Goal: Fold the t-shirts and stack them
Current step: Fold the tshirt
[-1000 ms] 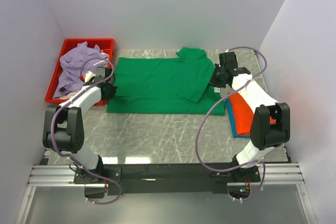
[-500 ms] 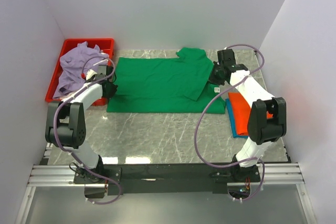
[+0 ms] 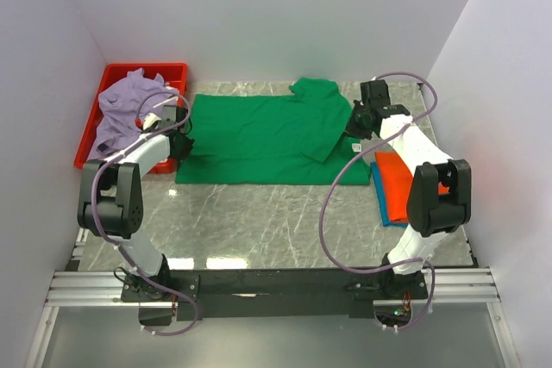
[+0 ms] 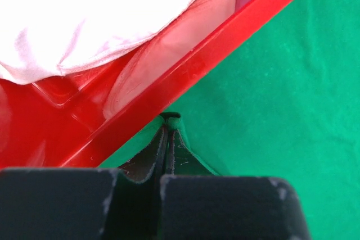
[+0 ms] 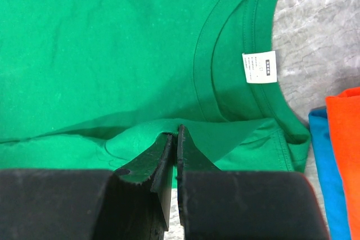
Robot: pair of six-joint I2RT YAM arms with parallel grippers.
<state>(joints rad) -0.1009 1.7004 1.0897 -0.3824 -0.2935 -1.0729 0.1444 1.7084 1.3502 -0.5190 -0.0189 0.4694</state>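
Neck label (image 5: 260,67) of the green t-shirt (image 5: 84,37), print too small to read, blue t-shirt (image 5: 325,172) mostly hidden beneath the orange t-shirt (image 5: 349,150), both cut by the frame edge, red tray (image 3: 147,69) floor covered by lavender t-shirt (image 3: 125,105)

On my feed I see a grey marble-patterned bench (image 3: 259,213) boxed in by plain white walls (image 3: 259,15) on three sides, evenly lit, with an aluminium rail (image 3: 95,287) along its near edge.
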